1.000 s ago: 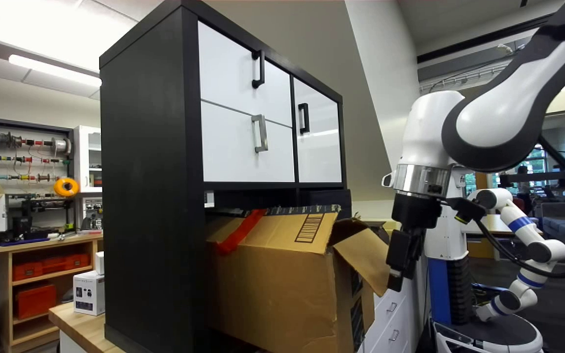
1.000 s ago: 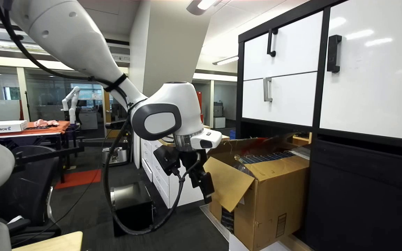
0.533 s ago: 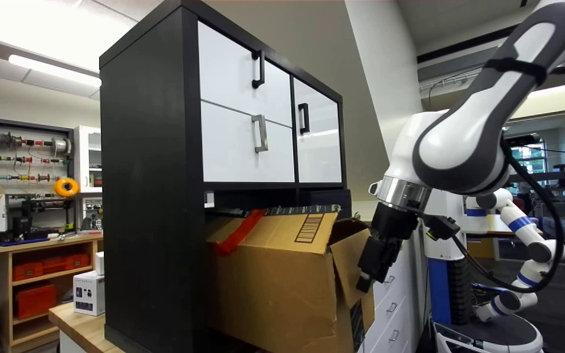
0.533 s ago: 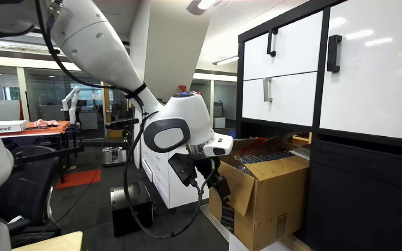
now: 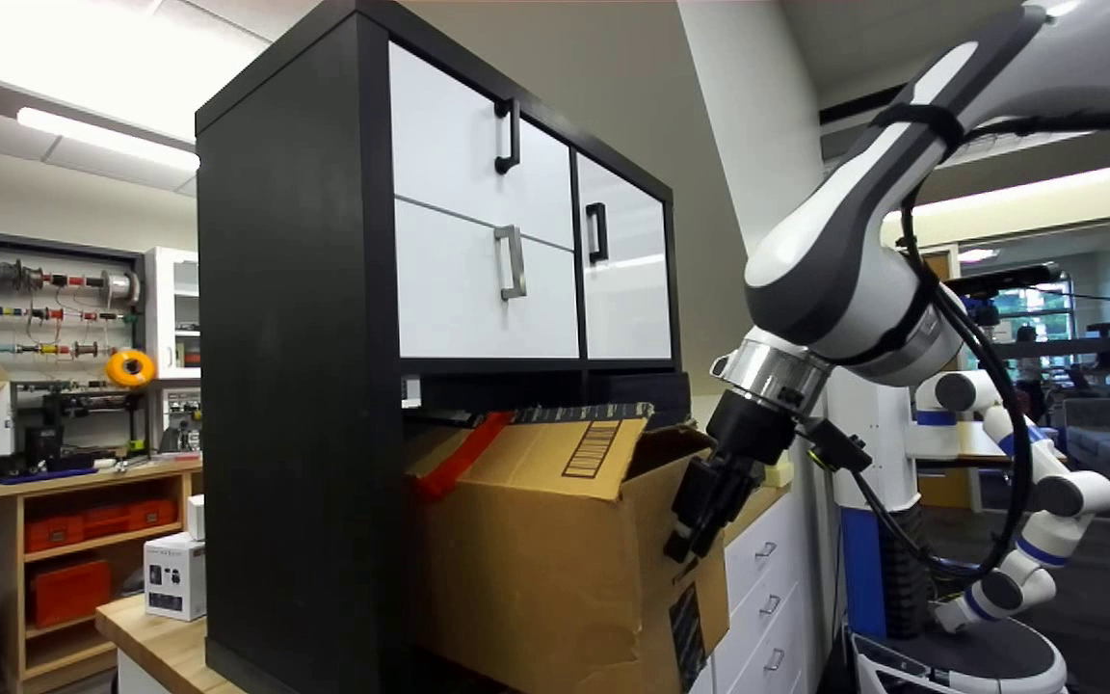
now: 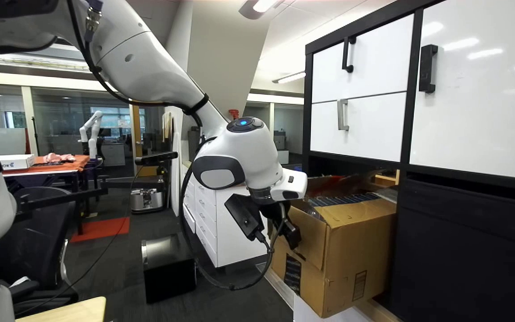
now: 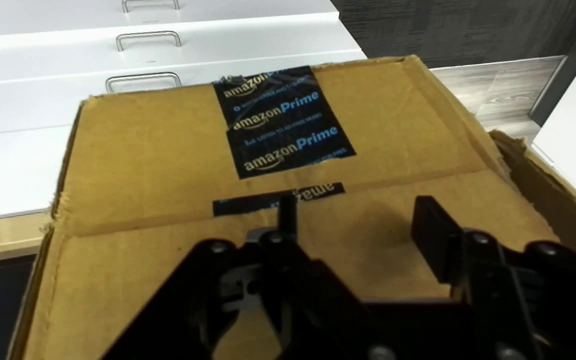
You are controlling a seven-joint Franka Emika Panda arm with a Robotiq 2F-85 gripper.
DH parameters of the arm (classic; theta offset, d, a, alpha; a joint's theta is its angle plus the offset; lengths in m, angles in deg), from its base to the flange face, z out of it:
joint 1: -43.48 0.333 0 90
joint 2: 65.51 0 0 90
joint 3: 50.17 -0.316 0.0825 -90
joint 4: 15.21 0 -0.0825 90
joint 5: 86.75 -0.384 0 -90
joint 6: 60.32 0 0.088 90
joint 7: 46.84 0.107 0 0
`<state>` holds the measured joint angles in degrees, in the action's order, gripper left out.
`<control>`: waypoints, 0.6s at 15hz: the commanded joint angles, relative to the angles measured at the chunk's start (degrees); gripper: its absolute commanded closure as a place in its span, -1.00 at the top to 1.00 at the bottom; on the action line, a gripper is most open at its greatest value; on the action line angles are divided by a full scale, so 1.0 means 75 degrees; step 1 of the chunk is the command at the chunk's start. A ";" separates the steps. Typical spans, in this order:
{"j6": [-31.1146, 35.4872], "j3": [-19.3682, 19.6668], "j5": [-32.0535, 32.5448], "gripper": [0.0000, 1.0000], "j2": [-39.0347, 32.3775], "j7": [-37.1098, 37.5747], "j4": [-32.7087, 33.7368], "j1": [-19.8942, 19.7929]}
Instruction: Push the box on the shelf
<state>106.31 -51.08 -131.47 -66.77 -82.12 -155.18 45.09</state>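
The box [image 5: 536, 569] is a large brown carton. It sits partly inside the lower compartment of the shelf [image 5: 285, 337], a tall black cabinet with white drawer fronts, and its end sticks out; both also show in an exterior view, the box [image 6: 360, 250] and the shelf [image 6: 463, 250]. My gripper [image 5: 688, 547] points down at the protruding end of the box, also in an exterior view [image 6: 294, 243]. In the wrist view my gripper [image 7: 355, 217] is open with nothing between its fingers, over the front flap. The tips are at the flap; exact contact is hard to see.
White drawers [image 5: 767, 598] with a wooden top stand beside the shelf. A white box [image 5: 174, 575] lies on the wooden counter [image 5: 160, 641]. A black box [image 6: 168, 268] stands on the floor. Another robot [image 5: 873, 482] stands behind my arm.
My gripper has moved toward the shelf and onto the box's end. The loose flap has folded down against that end. The box has shifted slightly into the shelf.
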 commanded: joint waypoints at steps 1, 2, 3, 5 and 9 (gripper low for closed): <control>0.0228 -0.0080 -0.1104 -0.43 -0.0458 -0.1101 0.0734 -0.0013; 0.0270 -0.0091 -0.1271 -0.58 -0.0559 -0.1302 0.0835 -0.0015; 0.0302 -0.0103 -0.1385 -0.70 -0.0676 -0.1456 0.0947 -0.0012; 0.0349 -0.0127 -0.1466 -0.95 -0.0941 -0.1661 0.1199 0.0002; 0.0516 -0.0280 -0.1443 -1.00 -0.1474 -0.1930 0.1835 0.0010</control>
<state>107.32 -52.03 -140.14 -73.40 -93.49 -147.64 45.06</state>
